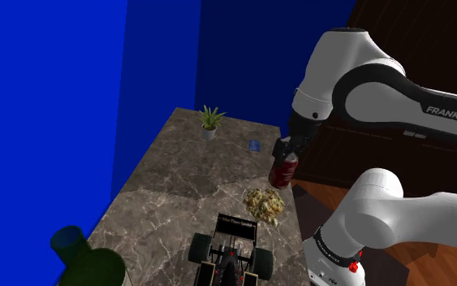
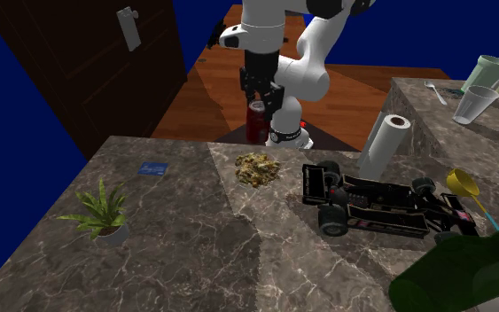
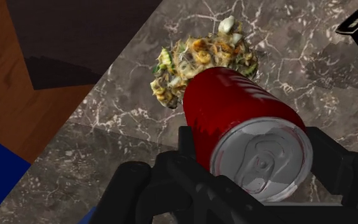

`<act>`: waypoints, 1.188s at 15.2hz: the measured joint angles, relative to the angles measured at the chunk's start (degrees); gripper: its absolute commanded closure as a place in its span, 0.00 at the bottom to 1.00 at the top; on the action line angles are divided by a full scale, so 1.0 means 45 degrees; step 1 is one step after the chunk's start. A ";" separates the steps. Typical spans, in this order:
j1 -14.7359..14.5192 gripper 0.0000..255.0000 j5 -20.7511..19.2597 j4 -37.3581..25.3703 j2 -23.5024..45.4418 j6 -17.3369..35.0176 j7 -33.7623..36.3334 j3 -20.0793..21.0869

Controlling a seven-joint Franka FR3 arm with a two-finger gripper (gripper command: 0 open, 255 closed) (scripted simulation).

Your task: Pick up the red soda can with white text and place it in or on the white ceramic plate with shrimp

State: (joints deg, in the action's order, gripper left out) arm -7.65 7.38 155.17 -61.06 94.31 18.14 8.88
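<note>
The gripper point(image 1: 286, 156) is clamped on 1 red can point(image 3: 234, 108), holding it in the air near the shrimp dish point(image 1: 265, 206) on the marbled counter point(image 1: 178, 183).

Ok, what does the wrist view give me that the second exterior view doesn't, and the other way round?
From the wrist view: the silver lid with pull tab on the red soda can, and how the black tool clasps the can on both sides.
From the second exterior view: the green potted plant, blue card, black toy race car and white paper towel roll.
Shared: the can, the tool, the beige-and-green heap of food and the brown marbled counter.
</note>
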 measured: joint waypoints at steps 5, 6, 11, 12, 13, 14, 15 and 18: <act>-0.0068 1.00 0.0110 0.0918 -0.0163 0.0747 -0.0022 0.0099; -0.0069 1.00 0.0128 0.1068 -0.0116 0.0942 -0.0035 0.0118; -0.0159 1.00 0.0272 0.1998 -0.0227 0.1757 -0.0041 0.0245; -0.0184 1.00 0.0314 0.2130 -0.0201 0.1916 -0.0025 0.0287; -0.0199 1.00 0.0336 0.2306 -0.0223 0.2069 -0.0035 0.0303; -0.0211 1.00 0.0358 0.2460 -0.0212 0.2232 -0.0044 0.0322; -0.0229 1.00 0.0394 0.2648 -0.0188 0.2442 -0.0049 0.0353; -0.0253 1.00 0.0435 0.2755 -0.0140 0.2600 -0.0031 0.0396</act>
State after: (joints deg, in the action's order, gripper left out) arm -8.79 9.34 167.57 -61.69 106.01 18.00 10.67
